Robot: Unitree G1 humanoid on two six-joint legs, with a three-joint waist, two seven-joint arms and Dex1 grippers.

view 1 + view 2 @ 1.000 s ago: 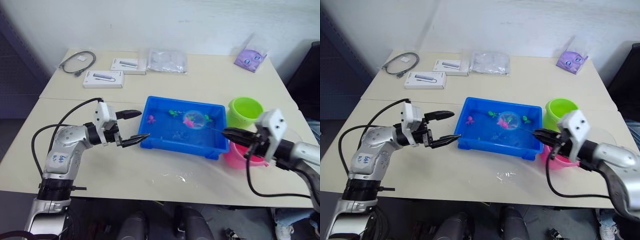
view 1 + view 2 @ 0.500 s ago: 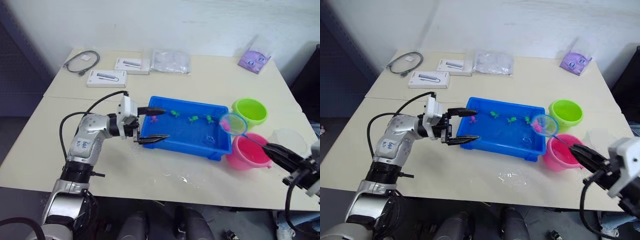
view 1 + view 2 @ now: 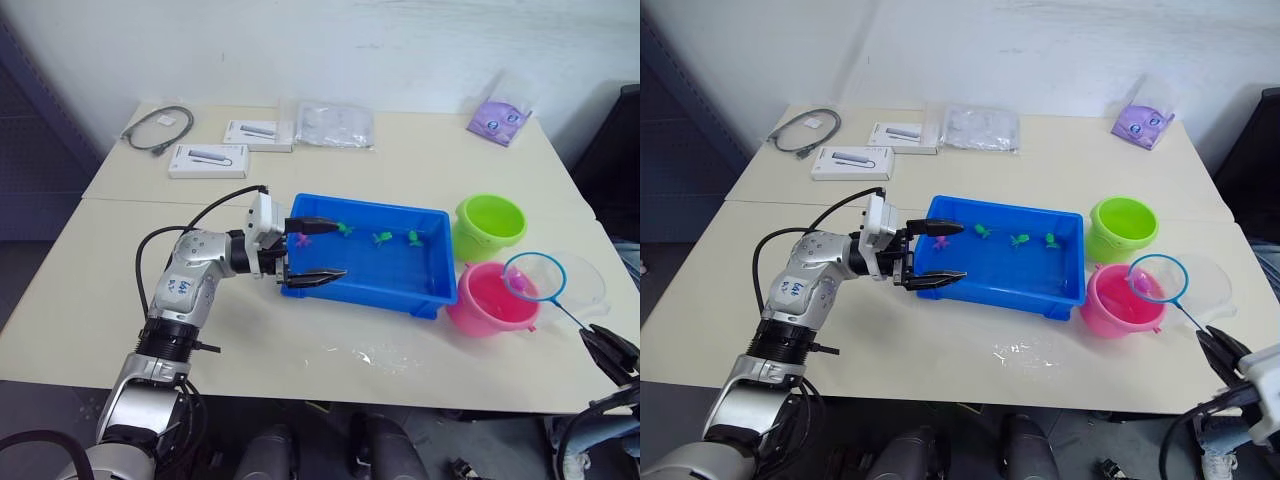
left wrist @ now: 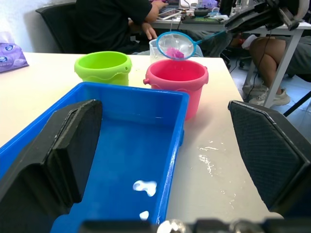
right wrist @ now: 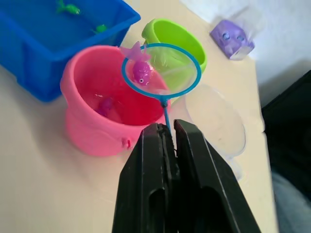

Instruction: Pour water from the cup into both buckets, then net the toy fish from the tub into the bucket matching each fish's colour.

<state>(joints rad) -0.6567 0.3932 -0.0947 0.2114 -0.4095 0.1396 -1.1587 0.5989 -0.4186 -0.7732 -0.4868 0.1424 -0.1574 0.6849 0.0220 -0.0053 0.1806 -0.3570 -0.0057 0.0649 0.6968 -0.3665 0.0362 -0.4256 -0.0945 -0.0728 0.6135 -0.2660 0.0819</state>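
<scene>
Holding the net [image 5: 160, 73] by its thin stick, the right end effector [image 5: 167, 133] has its two black fingers pressed together on the handle, at about 4 o'clock in the head view. The light blue hoop hangs over the far-right rim of the pink bucket [image 3: 490, 300], with a pink fish [image 5: 141, 70] lying in the mesh. Another pink shape sits at the bottom of the pink bucket. The green bucket [image 3: 490, 222] stands just beside it at 12 o'clock, and the clear cup [image 3: 585, 285] sits at the pink bucket's 3 o'clock, close to the table's [image 3: 420, 170] edge.

The blue tub [image 3: 365, 290] lies in the middle of the table, touching or nearly touching both buckets on its right. Three green fish [image 3: 380, 237] float along its far wall, and a pink one shows near the far-left corner, partly behind a finger.

The left end effector [image 3: 315, 250] is spread wide at the tub's 9 o'clock end, one finger over the far-left corner, the other just outside the near wall.

At 11 o'clock on the table lie a coiled cable [image 3: 155, 127], two white boxes [image 3: 208, 160] and a clear bag [image 3: 335, 122]; a purple packet [image 3: 497, 120] lies at 1 o'clock. A seated person [image 4: 116, 22] shows beyond the table in the left wrist view.
</scene>
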